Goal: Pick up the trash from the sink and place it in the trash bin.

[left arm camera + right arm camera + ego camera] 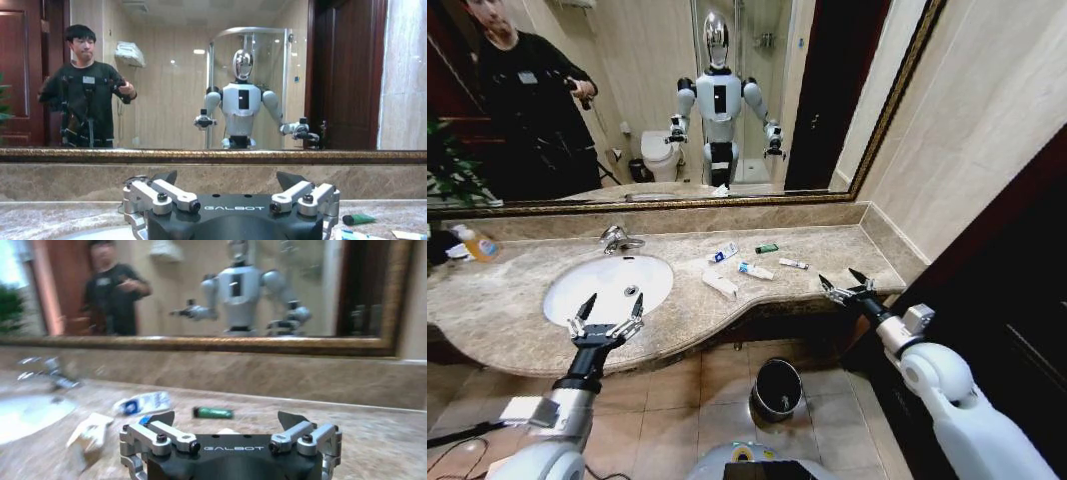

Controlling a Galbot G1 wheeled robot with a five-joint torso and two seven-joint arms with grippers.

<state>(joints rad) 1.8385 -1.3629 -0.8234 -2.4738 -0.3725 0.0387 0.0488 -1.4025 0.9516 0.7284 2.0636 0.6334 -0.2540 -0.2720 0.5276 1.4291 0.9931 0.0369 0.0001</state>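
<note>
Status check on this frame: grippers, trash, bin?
Left gripper open over sink edge. Right gripper open at counter's end. Trash on counter. Trash bin on floor.

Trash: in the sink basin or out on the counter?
Out. The trash lies on the marble counter beside the sink.

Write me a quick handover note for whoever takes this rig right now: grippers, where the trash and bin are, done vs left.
Left gripper: open, empty, at the counter's front edge by the sink.
Right gripper: open, empty, at the counter's right front edge.
Trash: on the marble right of the basin, not in it: white packet, blue-marked tubes, thin white stick, dark-green piece.
Trash bin: on the floor below the counter.
Done: nothing picked.
Left: all pieces into the bin.
</note>
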